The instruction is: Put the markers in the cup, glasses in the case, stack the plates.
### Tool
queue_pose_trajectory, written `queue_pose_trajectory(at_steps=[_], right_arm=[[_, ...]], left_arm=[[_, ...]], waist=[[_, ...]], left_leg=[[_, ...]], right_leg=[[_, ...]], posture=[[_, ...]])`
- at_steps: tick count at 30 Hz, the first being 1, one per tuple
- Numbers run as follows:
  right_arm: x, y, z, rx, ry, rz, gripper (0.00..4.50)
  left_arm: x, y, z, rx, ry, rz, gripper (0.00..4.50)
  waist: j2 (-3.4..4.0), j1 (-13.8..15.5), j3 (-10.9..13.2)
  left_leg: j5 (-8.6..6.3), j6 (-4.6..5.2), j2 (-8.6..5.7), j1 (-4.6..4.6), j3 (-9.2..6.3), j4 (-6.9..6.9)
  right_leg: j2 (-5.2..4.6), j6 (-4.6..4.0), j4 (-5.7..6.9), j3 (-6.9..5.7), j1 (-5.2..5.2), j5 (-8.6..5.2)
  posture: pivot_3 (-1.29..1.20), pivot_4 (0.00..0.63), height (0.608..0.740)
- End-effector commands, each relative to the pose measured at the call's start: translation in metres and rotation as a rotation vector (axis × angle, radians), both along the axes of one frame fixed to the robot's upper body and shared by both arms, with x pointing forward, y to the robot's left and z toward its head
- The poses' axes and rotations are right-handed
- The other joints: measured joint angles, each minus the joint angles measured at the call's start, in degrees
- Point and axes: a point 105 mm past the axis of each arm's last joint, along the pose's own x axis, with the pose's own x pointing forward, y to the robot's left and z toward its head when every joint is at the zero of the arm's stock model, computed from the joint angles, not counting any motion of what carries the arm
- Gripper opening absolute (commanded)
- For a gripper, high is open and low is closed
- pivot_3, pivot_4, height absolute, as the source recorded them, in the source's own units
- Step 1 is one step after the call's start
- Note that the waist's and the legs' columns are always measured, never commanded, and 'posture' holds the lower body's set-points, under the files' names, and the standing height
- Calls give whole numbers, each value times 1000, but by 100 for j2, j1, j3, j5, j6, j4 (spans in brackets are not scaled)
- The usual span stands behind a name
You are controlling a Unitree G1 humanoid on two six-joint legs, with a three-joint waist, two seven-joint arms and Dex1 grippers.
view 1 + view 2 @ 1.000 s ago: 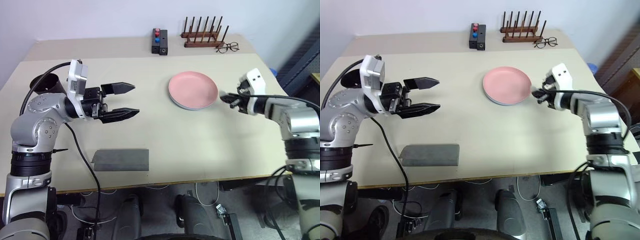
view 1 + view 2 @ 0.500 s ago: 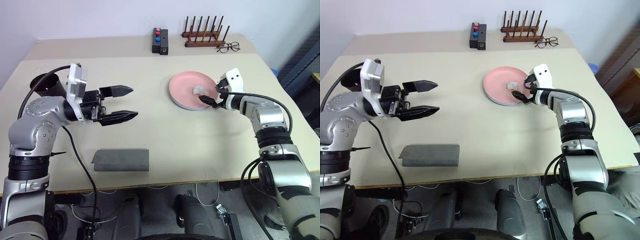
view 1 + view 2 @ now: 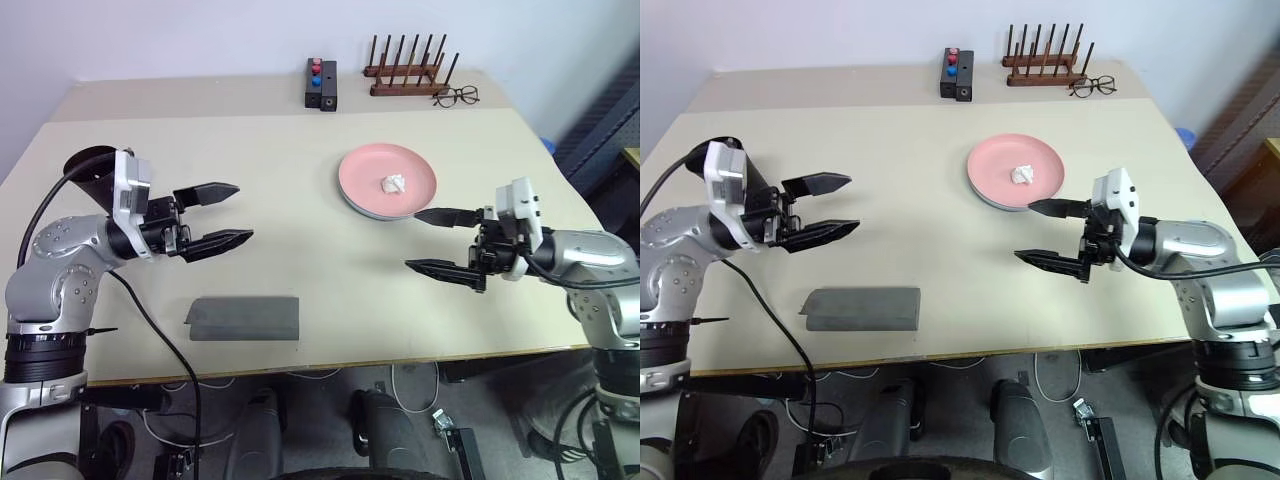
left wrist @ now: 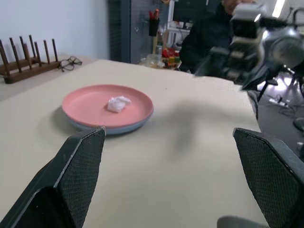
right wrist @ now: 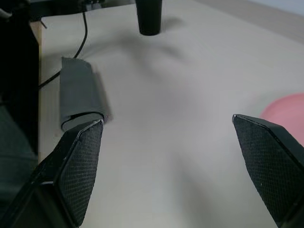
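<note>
The pink plate (image 3: 365,168) lies on top of the light blue plate (image 4: 112,129) at the table's right middle, with a small white crumpled scrap (image 3: 393,184) on it. My right gripper (image 3: 412,239) hangs open and empty just in front of the plates, pointing left. My left gripper (image 3: 243,211) is open and empty over the left half of the table, pointing right. Behind my left arm stands the black cup (image 3: 88,164). The grey case (image 3: 243,318) lies flat near the front edge. The markers are out of view.
At the back edge stand a wooden peg rack (image 3: 404,76), wire-framed spectacles (image 3: 456,95) and a small black block (image 3: 320,84) with red and blue knobs. A person in dark clothes (image 4: 204,38) sits beyond the table's right side.
My right gripper was shut at the pink plate's edge, reached over it, then opened and drew back toward the front; the white scrap now lies on the plate. My left gripper drifted slightly left.
</note>
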Motion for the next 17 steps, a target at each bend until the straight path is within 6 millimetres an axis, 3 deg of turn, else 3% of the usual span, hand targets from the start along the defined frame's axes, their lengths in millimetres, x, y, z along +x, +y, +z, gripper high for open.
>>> queue_pose_trajectory(at_steps=[1,4,8,12,17], right_arm=[[-14,5,10,-14,-56,46,4445],[-18,2,13,-26,-90,42,4445],[-28,-1,22,-30,-187,23,4445],[-28,-12,19,-49,-196,1,4445],[-23,-6,22,-39,-217,-2,4445]], left_arm=[[-11,3,-4,37,-14,-30,4500],[-20,1,-16,42,64,-78,4500],[-29,4,-12,58,63,-124,4500],[-26,6,-7,58,26,-91,4500],[-20,12,-6,58,29,-64,4500]], waist=[[0,9,0],[1,31,0],[0,60,0],[0,51,0],[0,19,0]], left_leg=[[0,0,2,1,-1,-5],[0,0,2,-8,-1,-8],[0,0,0,-20,1,-10],[-1,0,0,-18,2,-13],[-1,0,2,-13,2,-14]], right_leg=[[0,-2,0,-1,-2,0],[0,-13,-10,-2,-7,6],[-3,-12,-33,-3,-6,6],[-3,-11,-50,-7,4,7],[-2,-13,-45,-7,2,9]], posture=[[0,150,740],[0,150,740],[0,150,740],[0,150,740],[0,150,740]])
